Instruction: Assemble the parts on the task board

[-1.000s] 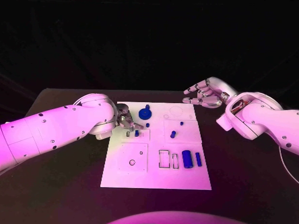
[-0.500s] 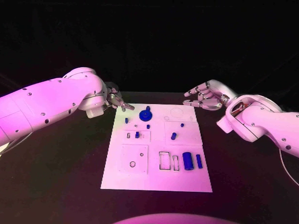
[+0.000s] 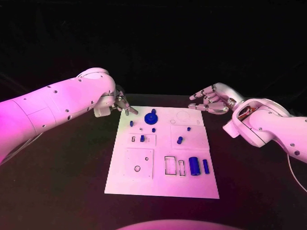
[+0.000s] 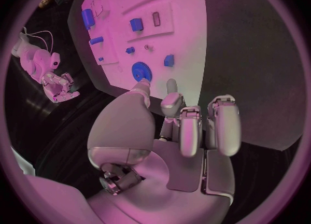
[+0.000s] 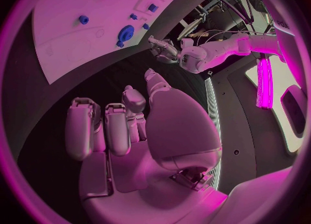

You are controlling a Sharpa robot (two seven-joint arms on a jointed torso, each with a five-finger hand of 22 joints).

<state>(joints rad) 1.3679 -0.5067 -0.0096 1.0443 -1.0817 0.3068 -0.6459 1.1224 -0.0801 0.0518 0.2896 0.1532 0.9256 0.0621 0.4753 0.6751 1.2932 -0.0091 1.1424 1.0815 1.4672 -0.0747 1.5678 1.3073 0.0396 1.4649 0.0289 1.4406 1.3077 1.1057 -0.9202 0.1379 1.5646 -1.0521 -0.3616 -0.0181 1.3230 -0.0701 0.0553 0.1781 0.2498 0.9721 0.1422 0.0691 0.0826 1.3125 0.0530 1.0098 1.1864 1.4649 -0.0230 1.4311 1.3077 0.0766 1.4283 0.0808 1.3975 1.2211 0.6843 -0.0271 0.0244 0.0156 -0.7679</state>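
Black table carries the board at frame centre with blue parts on it; your left hand and right hand hover empty, fingers loosely curled, so you next reach for a part.

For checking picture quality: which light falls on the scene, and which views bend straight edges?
Head view: pink-magenta light tints the task board and both arms, with the background black. Left wrist view: fisheye, the board's edges curve beyond the left hand. Right wrist view: same bending beyond the right hand.
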